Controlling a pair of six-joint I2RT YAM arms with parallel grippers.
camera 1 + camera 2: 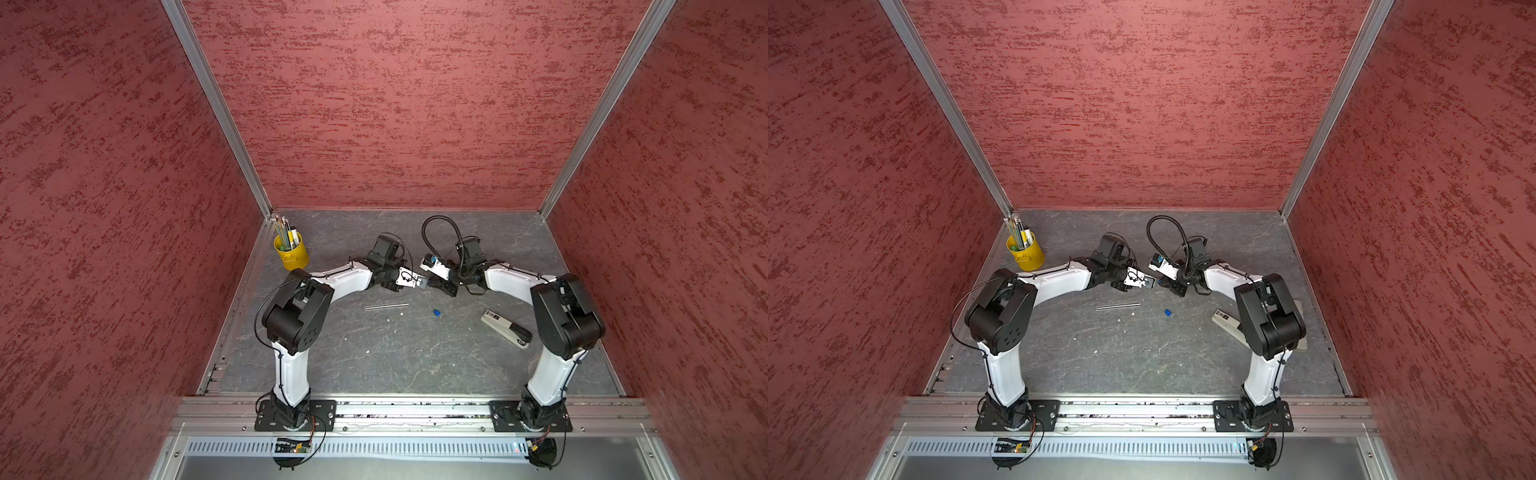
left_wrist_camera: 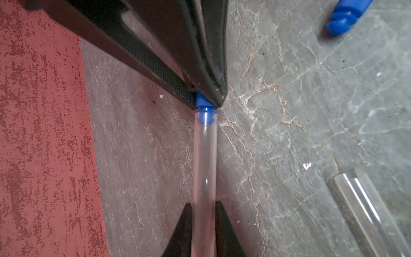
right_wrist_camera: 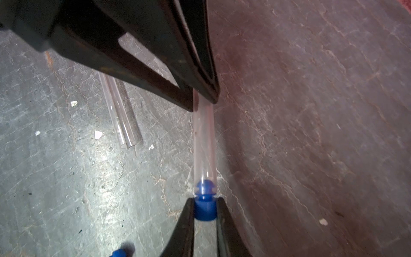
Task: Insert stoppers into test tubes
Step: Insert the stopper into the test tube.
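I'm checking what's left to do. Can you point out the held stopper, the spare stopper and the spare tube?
held stopper (image 3: 205, 210): right wrist view, on its wide cap.
spare stopper (image 1: 436, 312): a top view, on its middle.
spare tube (image 1: 386, 306): a top view, at mid-length.

One tube (image 2: 204, 155) is clear, thin and straight, clamped across its shaft by the left gripper (image 2: 204, 207) and held above the surface. A bright blue stopper (image 3: 205, 207) has its rounded, ribbed nose just inside this tube's mouth. Its wider cap is outside, pinched by the right gripper (image 3: 205, 200), so it is only part-way in. The second tube (image 1: 386, 306) lies flat on the surface just below the middle of the frame in both top views. It runs nearly level, shows silvery glints, and its open end is unplugged. The second stopper (image 1: 436, 312), also blue, lies on the surface just right of that tube, not touching it.
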